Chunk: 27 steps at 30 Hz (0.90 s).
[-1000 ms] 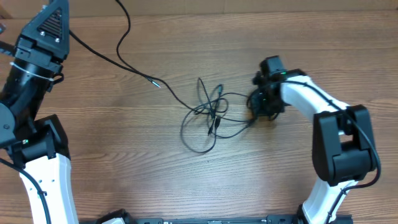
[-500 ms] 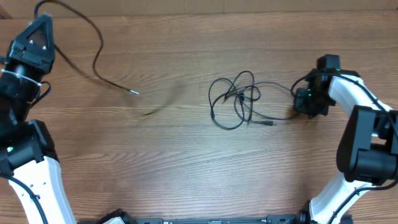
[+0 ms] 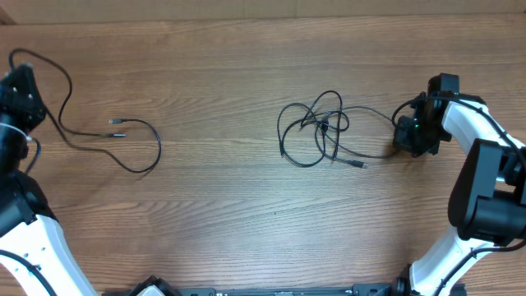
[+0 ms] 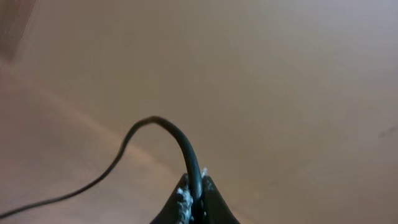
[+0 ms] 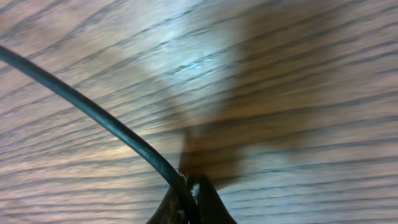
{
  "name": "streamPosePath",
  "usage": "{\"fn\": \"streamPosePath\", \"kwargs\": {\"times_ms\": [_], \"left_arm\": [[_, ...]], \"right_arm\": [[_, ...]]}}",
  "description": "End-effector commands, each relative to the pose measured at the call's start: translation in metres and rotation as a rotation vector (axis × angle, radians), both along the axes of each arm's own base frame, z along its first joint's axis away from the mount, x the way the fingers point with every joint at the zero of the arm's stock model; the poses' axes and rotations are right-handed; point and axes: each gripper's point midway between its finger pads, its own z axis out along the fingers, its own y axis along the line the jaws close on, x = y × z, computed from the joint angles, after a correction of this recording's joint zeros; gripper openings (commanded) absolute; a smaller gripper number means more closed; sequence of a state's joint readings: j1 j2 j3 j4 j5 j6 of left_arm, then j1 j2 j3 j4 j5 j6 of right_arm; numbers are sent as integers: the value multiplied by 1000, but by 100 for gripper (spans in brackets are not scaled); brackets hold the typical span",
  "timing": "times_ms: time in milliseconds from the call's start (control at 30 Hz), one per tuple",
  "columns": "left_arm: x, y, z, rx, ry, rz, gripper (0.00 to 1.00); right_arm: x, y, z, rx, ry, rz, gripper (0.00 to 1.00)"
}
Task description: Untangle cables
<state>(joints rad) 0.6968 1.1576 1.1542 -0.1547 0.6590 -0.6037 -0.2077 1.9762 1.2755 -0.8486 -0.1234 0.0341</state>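
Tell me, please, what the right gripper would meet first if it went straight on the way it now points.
Most likely the table: the right gripper, shut on a cable, points down at bare wood, its shadow just ahead. How near is hard to tell.

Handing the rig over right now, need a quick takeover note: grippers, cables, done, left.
Grippers: left gripper shut partway along the separated cable, at the far left of the table. The right gripper is shut on a strand running out of the tangle, on its right side.
Done: one cable lies apart from the rest, looped on the left.
Left: the tangle, centre-right, holds several crossed loops; work them apart.
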Motion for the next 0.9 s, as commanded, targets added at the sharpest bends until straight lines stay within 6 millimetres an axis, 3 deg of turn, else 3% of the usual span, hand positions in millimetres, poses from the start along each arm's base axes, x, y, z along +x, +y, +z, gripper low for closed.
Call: {"fn": "streamPosePath", "kwargs": {"times_ms": [0,267,333,400,600,767,800,867], "left_arm": [[-16,32,-18,165,119,156,4],[-52,82,-79,146,380,327,4],[-65,99,-93,103,422,373,4],[-90,129,-117,23,491,455,4],[-125,178,-137,-62,510,607,4],[-137,192,-175,-164,587,632,4],[-137,192,-182,-182,602,627,9],[-135,190,-196,-219,630,611,45]], "right_arm": [[-1,12,-3,25,9,15,4],[-1,16,-3,42,6,20,4],[-1,16,-3,42,6,20,4],[1,20,-2,68,-3,22,4],[2,24,-1,93,-7,23,4],[3,24,-1,92,-11,24,4],[3,24,-1,92,-12,24,4],[3,24,-1,92,-12,24,4]]}}
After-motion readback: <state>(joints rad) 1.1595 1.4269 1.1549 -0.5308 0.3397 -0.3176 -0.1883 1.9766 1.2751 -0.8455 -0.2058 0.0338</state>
